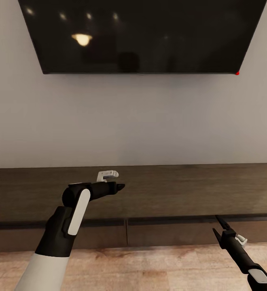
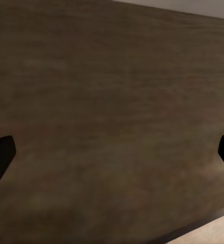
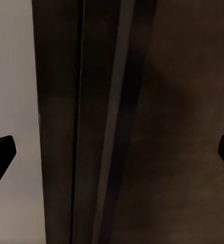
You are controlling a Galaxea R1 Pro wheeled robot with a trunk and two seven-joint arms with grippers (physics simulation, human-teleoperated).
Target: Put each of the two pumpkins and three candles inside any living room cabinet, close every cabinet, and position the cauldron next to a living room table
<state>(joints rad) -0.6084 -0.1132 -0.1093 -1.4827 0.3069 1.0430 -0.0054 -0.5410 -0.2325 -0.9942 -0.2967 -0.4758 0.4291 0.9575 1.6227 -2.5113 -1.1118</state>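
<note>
The long, low, dark brown cabinet [image 1: 170,190] runs along the wall, and its two fronts [image 1: 89,236] look shut. Above its flat top hovers my left gripper [image 1: 120,187], pointing right. In the left wrist view this gripper [image 2: 112,157] is open, with only the cabinet top [image 2: 112,101] between its fingertips. My right gripper [image 1: 217,226] is low at the right, in front of the cabinet's right front, open and holding nothing. In the right wrist view it [image 3: 112,157] faces the cabinet's edge [image 3: 183,127]. The pumpkins, candles and cauldron are out of view.
A large black TV [image 1: 141,36] hangs on the pale wall above the cabinet. Light wooden floor [image 1: 149,266] lies in front of the cabinet, under both arms.
</note>
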